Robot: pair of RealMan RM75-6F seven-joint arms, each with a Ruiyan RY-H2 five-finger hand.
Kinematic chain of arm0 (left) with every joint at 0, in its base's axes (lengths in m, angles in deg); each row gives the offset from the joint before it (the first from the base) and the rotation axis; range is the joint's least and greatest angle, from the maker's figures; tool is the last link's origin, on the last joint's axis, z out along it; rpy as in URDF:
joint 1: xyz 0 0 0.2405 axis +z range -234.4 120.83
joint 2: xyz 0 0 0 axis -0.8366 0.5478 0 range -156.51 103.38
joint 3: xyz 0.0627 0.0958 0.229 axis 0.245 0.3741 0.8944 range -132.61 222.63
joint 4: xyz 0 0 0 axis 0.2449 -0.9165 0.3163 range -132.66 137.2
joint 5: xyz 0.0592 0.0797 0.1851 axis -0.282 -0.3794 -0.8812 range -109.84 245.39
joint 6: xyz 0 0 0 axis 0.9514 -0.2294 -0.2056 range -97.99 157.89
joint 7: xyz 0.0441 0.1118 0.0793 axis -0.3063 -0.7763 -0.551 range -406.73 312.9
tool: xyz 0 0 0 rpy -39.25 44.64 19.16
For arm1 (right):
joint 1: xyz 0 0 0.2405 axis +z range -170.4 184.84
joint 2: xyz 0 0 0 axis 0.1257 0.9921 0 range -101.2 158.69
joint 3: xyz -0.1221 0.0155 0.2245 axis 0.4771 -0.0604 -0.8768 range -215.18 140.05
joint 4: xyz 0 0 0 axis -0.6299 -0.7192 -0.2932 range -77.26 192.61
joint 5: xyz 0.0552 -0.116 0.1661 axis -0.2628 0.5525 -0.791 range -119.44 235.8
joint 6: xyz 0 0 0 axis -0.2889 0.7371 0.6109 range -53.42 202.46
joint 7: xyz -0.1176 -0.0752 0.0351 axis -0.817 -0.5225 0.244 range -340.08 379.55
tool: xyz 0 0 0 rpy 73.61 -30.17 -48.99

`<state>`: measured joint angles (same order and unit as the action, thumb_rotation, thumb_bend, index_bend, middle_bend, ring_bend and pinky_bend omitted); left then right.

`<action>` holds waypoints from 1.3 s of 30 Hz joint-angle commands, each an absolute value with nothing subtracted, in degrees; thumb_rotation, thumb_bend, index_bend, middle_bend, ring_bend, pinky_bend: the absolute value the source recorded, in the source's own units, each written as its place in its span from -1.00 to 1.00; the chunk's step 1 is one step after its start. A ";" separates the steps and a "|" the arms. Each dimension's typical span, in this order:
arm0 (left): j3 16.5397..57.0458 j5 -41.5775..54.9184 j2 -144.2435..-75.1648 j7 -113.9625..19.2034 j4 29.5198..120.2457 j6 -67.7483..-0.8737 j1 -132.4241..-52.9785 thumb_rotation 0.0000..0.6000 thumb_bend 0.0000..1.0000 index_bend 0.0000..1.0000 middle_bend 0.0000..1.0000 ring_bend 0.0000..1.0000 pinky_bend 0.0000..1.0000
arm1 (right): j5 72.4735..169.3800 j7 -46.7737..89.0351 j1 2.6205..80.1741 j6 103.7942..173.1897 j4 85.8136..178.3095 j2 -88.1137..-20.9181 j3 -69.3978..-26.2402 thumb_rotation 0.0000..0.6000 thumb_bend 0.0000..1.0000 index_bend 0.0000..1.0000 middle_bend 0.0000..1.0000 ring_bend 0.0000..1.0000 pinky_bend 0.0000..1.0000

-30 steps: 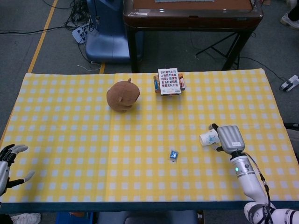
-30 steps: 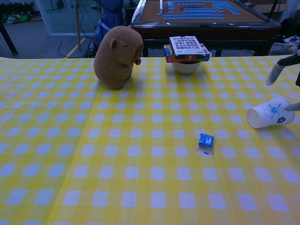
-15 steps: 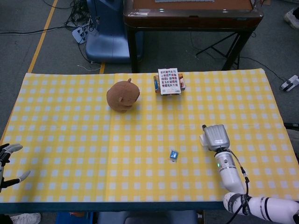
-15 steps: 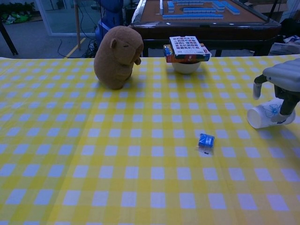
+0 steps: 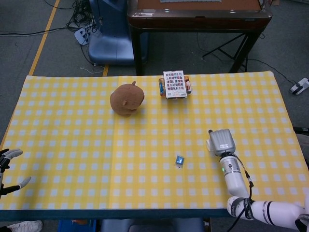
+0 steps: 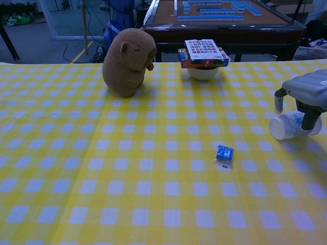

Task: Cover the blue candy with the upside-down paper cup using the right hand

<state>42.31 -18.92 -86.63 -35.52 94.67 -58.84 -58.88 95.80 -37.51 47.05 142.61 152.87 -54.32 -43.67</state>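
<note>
The blue candy [image 5: 179,160] [image 6: 224,152] lies in its wrapper on the yellow checked cloth, right of centre. The white paper cup [image 6: 287,125] with a blue flower print lies on its side to the candy's right, base facing the candy. My right hand [image 5: 220,141] [image 6: 307,90] hangs palm down directly over the cup, fingers [image 6: 309,119] pointing down on either side of it. The thumb stands just clear of the cup's base. In the head view the hand hides nearly all of the cup [image 5: 209,144]. My left hand [image 5: 7,169] stays at the table's near left corner, fingers spread and empty.
A brown plush toy [image 5: 127,99] [image 6: 127,61] sits at the back left of centre. A patterned box rests on a white bowl [image 5: 174,84] [image 6: 203,72] at the back middle. The table's right edge [image 5: 289,121] runs well to the right of my right hand.
My right hand has come down over the cup, hiding it in the head view. The cup still lies on its side. My left hand has slipped lower toward the near edge.
</note>
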 commanded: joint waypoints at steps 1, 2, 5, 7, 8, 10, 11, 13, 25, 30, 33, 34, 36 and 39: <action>42.32 -18.92 -86.62 -35.49 94.69 -58.82 -58.87 1.00 -0.90 -0.41 -0.55 -0.72 -0.17 | 95.56 -37.44 47.47 142.26 152.10 -54.93 -43.53 1.00 -1.00 -0.29 1.00 0.85 1.00; 42.31 -18.89 -86.62 -35.46 94.68 -58.80 -58.87 1.00 -0.90 -0.41 -0.55 -0.72 -0.17 | 95.47 -37.44 47.65 142.12 151.73 -55.26 -43.47 1.00 -1.00 -0.29 1.00 0.85 1.00; 42.27 -18.80 -86.59 -35.36 94.67 -58.76 -58.87 1.00 -0.90 -0.41 -0.55 -0.72 -0.17 | 95.16 -37.46 48.09 141.78 150.95 -55.99 -43.35 1.00 -1.00 -0.28 1.00 0.85 1.00; 42.26 -18.78 -86.57 -35.29 94.66 -58.77 -58.85 1.00 -0.90 -0.41 -0.55 -0.72 -0.17 | 95.18 -37.35 48.28 141.65 150.54 -56.36 -43.27 1.00 -1.00 -0.25 1.00 0.85 1.00; 42.25 -18.77 -86.55 -35.23 94.65 -58.78 -58.85 1.00 -0.90 -0.41 -0.55 -0.72 -0.17 | 95.29 -37.20 48.37 141.62 150.26 -56.58 -43.22 1.00 -1.00 -0.21 1.00 0.85 1.00; 42.25 -18.75 -86.52 -35.09 94.64 -58.79 -58.82 1.00 -0.90 -0.41 -0.55 -0.72 -0.17 | 95.55 -36.76 48.41 141.63 149.84 -56.91 -43.13 1.00 -1.00 -0.12 1.00 0.86 1.00; 42.24 -18.75 -86.49 -35.02 94.63 -58.79 -58.82 1.00 -0.90 -0.41 -0.55 -0.72 -0.17 | 95.63 -36.52 48.38 141.61 149.70 -57.00 -43.08 1.00 -1.00 -0.03 1.00 0.87 1.00; 42.24 -18.74 -86.47 -34.90 94.59 -58.80 -58.79 1.00 -0.90 -0.41 -0.55 -0.72 -0.17 | 95.82 -35.69 48.22 141.50 149.61 -56.97 -43.04 1.00 -1.00 0.08 1.00 0.88 1.00; 42.30 -18.80 -86.57 -35.26 94.60 -58.58 -58.87 1.00 -0.90 -0.41 -0.55 -0.72 -0.17 | 101.92 -20.93 45.00 139.87 158.86 -50.68 -45.67 1.00 -1.00 0.17 1.00 0.89 1.00; 42.32 -18.87 -86.67 -35.74 94.72 -58.58 -58.90 1.00 -0.90 -0.41 -0.55 -0.72 -0.17 | 108.93 -8.09 42.13 137.64 162.18 -48.07 -46.62 1.00 -1.00 0.18 1.00 0.89 1.00; 42.37 -18.94 -86.73 -35.97 94.78 -58.57 -58.91 1.00 -0.90 -0.41 -0.55 -0.72 -0.17 | 114.08 1.62 40.20 135.62 162.41 -47.20 -46.77 1.00 -1.00 0.18 1.00 0.89 1.00; 42.39 -18.97 -86.73 -36.02 94.81 -58.57 -58.91 1.00 -0.90 -0.41 -0.55 -0.72 -0.17 | 116.24 5.77 39.44 134.85 162.07 -47.09 -46.78 1.00 -1.00 0.18 1.00 0.89 1.00; 42.38 -18.98 -86.73 -36.02 94.84 -58.59 -58.90 1.00 -0.90 -0.41 -0.55 -0.72 -0.17 | 119.59 12.31 38.29 133.94 161.26 -47.23 -46.74 1.00 -1.00 0.18 1.00 0.89 1.00; 42.34 -18.84 -86.67 -35.82 94.83 -58.57 -58.88 1.00 -0.90 -0.41 -0.55 -0.72 -0.17 | 125.19 23.04 36.59 133.14 159.32 -48.02 -46.48 1.00 -1.00 0.18 1.00 0.89 1.00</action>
<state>42.34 -18.85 -86.68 -35.82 94.83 -58.57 -58.88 116.89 10.54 39.88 135.57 160.60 -48.28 -46.36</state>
